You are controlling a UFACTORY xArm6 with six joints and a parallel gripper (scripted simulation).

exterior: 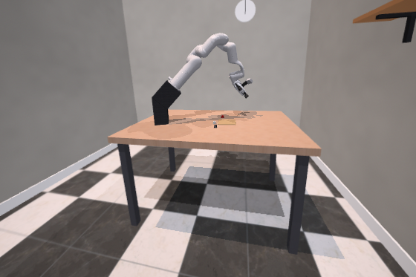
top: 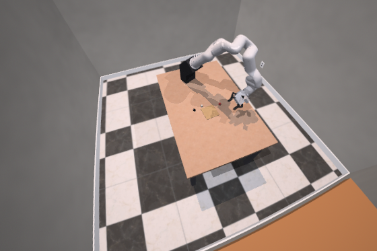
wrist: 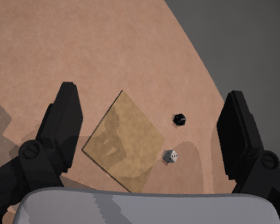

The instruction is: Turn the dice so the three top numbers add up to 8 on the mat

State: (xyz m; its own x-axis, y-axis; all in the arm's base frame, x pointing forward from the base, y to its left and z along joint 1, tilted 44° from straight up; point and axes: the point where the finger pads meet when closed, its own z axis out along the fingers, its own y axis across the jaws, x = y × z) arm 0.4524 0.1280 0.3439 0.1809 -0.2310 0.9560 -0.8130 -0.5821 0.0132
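Note:
A small tan mat (top: 210, 112) lies flat on the table, with nothing on it; it also shows in the wrist view (wrist: 124, 142). A white die (top: 201, 105) sits on the table just off the mat's edge (wrist: 169, 156). A black die (top: 194, 110) lies a little further out (wrist: 179, 120). A red die (top: 219, 103) lies on the table on the mat's other side, between the mat and my gripper. The pips are too small to read. My gripper (top: 234, 101) (exterior: 243, 90) hangs well above the table, open and empty, tilted toward the mat.
The arm's black base (top: 186, 71) stands at the table's far end. The table's right edge (top: 266, 121) is close to the gripper. A wall shelf (exterior: 386, 11) is far off at the right.

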